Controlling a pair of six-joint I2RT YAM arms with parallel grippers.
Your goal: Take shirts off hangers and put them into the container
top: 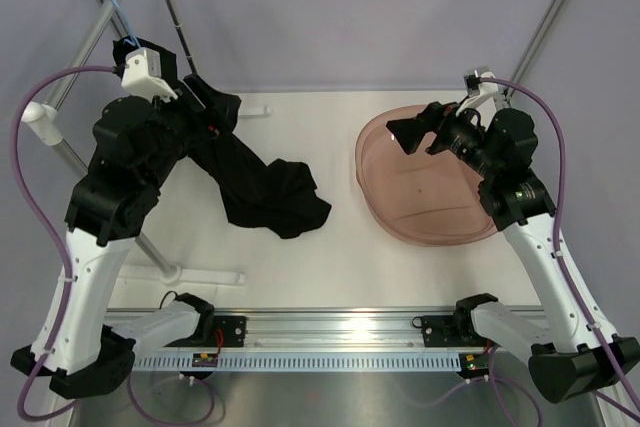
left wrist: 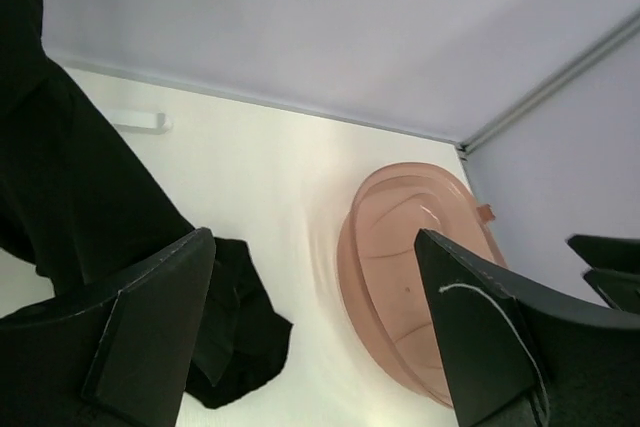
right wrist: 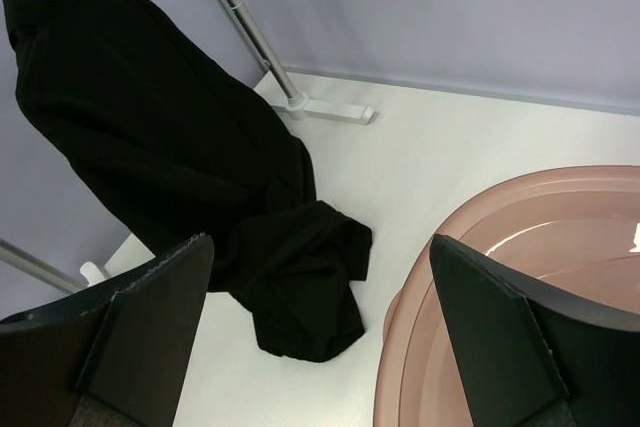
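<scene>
A black shirt (top: 268, 187) hangs from the light-blue wire hanger (top: 118, 9) at the back left. Its lower end lies crumpled on the white table (right wrist: 300, 287). My left gripper (top: 205, 105) is up against the shirt's upper part. In the left wrist view its fingers (left wrist: 150, 327) stand wide apart with table, part of the tub and the shirt's lower end showing between them, and the rest of the shirt (left wrist: 60, 177) passes on their left. The pink tub (top: 425, 192) sits at the right and holds nothing. My right gripper (top: 410, 132) hovers open over the tub's far-left rim (right wrist: 520, 277), facing the shirt (right wrist: 150, 147).
Grey rack poles (right wrist: 240, 22) rise at the back left. The rack's white feet rest on the table (top: 205, 275), (right wrist: 335, 112). Grey walls close the back and right. The arm bases and a rail run along the near edge (top: 320, 332).
</scene>
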